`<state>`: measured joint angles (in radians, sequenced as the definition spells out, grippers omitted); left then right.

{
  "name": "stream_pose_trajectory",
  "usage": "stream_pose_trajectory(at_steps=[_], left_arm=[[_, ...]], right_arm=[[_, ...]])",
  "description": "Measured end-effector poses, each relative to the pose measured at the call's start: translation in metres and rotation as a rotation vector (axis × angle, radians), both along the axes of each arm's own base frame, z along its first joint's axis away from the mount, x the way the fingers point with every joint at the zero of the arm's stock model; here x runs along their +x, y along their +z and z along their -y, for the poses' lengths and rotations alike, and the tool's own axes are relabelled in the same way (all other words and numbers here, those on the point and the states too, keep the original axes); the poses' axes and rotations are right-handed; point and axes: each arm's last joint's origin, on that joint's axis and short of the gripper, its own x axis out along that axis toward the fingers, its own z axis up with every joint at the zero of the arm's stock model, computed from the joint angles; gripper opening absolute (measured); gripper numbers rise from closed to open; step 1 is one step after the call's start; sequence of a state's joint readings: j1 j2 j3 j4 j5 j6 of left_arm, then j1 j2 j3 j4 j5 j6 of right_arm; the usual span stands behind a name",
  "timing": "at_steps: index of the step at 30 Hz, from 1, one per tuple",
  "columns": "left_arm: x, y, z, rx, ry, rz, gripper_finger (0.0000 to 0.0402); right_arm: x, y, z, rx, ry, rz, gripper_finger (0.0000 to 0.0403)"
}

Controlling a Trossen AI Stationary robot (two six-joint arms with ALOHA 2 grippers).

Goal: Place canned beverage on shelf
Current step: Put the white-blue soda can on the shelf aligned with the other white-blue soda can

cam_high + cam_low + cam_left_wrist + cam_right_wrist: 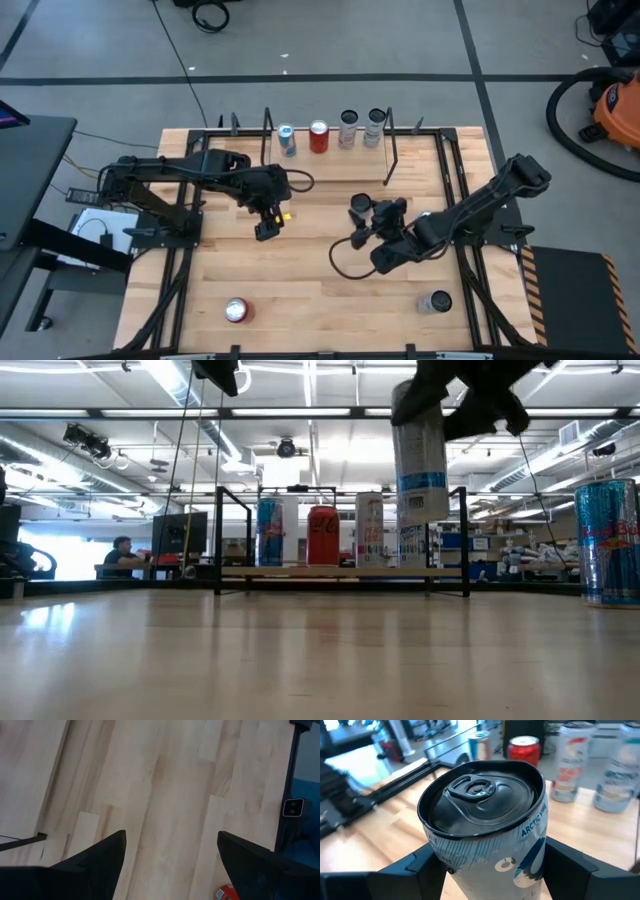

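While held upright between the fingers of the right gripper [490,865], the white-and-blue can [487,830] hangs well above the desk [300,270], with clear air under its base in the low view. Pinched at both flanks, lid up, long axis vertical. Carried over the middle of the desk, on the near side of the shelf [330,165] and a little toward its right end.

Lies straight ahead of the held can and lower down: a low plank with black rods at the corners, already carrying four upright cans in a row, namely a blue-and-silver can [287,140], a red can [318,136] and two pale cans [348,129], [375,127]. Likely room at either end of the row or in front of it; hard to tell how much.

Judged as mid-carry, not yet lowered. Calls next for travel forward toward the plank, keeping the can vertical and clear of the front right rod [390,160], then a descent until the base meets the wood.

Clearly nearer for this job, the right arm. Parked over the desk's left half, the left gripper [268,222] points down with fingers spread and nothing between them.

Left for later on the near part of the desk: a second red can [237,311] and a dark-topped can [437,301].
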<state>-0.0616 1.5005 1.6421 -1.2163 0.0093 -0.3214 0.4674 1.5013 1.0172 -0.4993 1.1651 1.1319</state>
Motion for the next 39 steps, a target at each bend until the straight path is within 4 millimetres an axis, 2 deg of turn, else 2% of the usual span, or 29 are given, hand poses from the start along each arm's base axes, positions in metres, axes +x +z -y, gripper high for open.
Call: stream_pose_trajectory(at_steps=[9, 16, 28, 33, 39], left_arm=[[0.000, 0.000, 0.000, 0.016, -0.029, 0.002, 0.0316], [0.000, 0.000, 0.000, 0.020, -0.036, 0.003, 0.0316], [0.002, 0.001, 0.000, -0.006, 0.008, 0.028, 0.0316], [0.004, 0.002, 0.000, -0.007, 0.008, 0.042, 0.0316], [0.004, 0.002, 0.000, -0.007, 0.008, 0.042, 0.0316]], right_arm=[[-0.011, -0.029, 0.010, 0.056, -0.080, 0.060, 0.0273], [-0.013, -0.045, 0.010, 0.064, -0.014, 0.002, 0.0276], [-0.020, -0.076, 0.014, 0.111, 0.097, 0.044, 0.0279], [-0.024, -0.084, 0.018, 0.142, 0.096, 0.038, 0.0285], [-0.023, -0.085, 0.020, 0.140, 0.107, 0.041, 0.0311]])
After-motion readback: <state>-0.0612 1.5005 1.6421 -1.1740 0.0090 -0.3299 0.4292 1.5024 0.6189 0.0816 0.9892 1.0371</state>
